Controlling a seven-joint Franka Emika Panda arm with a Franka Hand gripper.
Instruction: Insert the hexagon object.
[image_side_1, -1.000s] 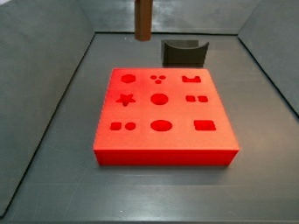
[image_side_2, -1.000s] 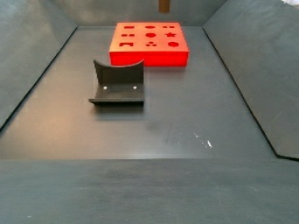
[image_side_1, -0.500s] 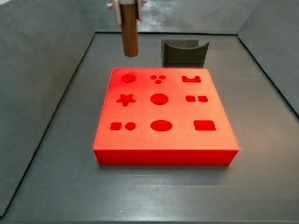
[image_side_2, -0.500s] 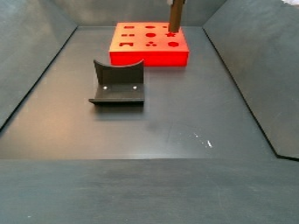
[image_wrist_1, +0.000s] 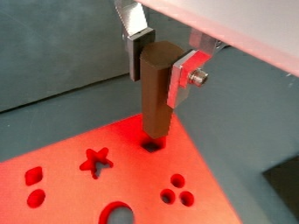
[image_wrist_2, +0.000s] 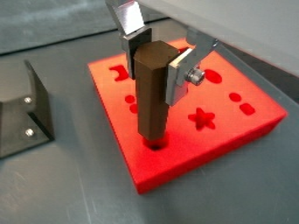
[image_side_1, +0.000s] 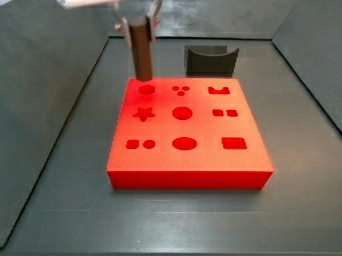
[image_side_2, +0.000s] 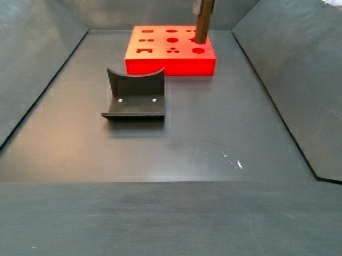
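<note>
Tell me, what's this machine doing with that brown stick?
The robot arm's gripper holds a brown hexagon peg upright between its fingers. The peg's lower end hovers above a hole near one corner of the red block, which has differently shaped holes. It has not yet entered the hole. A dark fixture stands apart on the floor.

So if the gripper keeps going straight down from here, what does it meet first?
The gripper holds the hexagon object upright, its lower end above a corner hole of the red block. The peg meets that hole first; it has not yet entered.
</note>
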